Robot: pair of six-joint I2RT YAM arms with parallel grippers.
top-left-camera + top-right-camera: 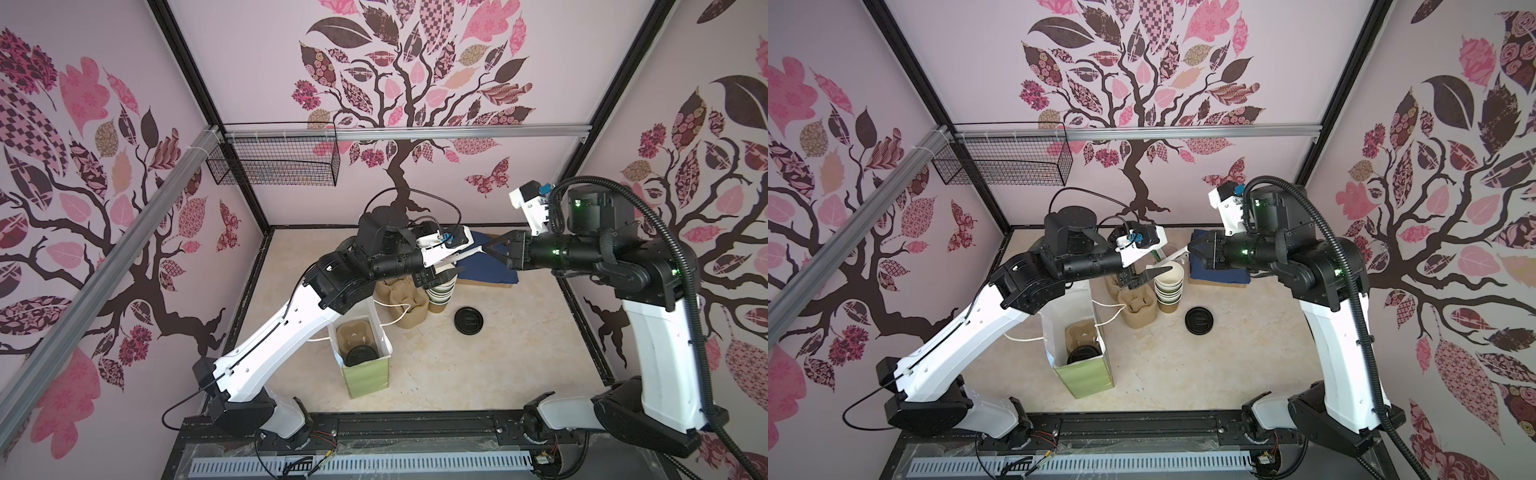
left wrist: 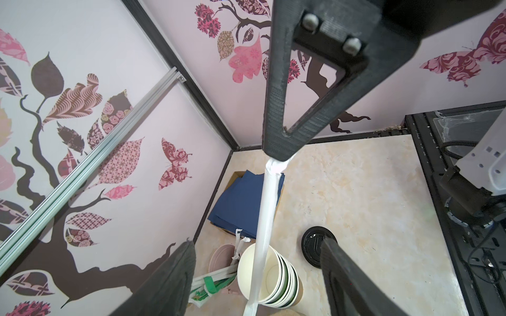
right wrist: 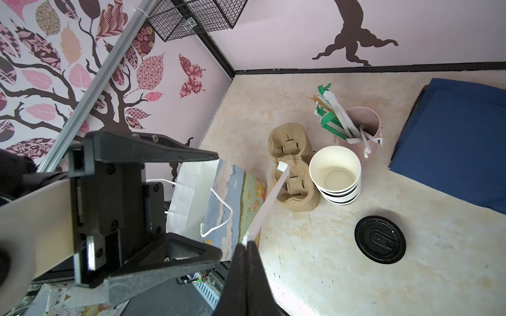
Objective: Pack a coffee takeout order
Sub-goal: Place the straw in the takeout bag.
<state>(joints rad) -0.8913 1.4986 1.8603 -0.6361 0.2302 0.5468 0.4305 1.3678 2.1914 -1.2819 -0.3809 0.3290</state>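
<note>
The right wrist view shows plainly what the top views only hint at. The right gripper (image 3: 247, 246) has its jaws pressed together on one end of a white paper-wrapped straw (image 3: 269, 199), which slants out over the table. The left wrist view adds that the straw passes between the spread fingers (image 2: 175, 276) of the left gripper (image 2: 257, 243). I cannot tell whether either finger touches it. In both top views the two grippers meet tip to tip above the back of the table.

Only the top views show what is in the pale green white-handled paper bag (image 1: 365, 380), which stands upright and open near the front, by the left arm. Inside it sits a tan moulded-pulp two-cup carrier (image 1: 353, 332). One of its wells holds a cup of which only the black round lid (image 1: 359, 356) shows. The right wrist view shows the bag's printed outer side and some of its white inside, but not what it holds.

A stack of navy paper napkins (image 3: 451, 142) lies at the back right, and the right arm partly covers it in the top views.

Behind the bag, a stack of spare pulp carriers (image 3: 294, 175) stands just beside a stack of lidless white-lined cups (image 3: 335, 175). A loose black lid (image 3: 380, 239) lies apart on the bare table. A pink cup of wrapped straws (image 3: 361, 123) stands behind the cups, and the left arm largely hides it from above.
</note>
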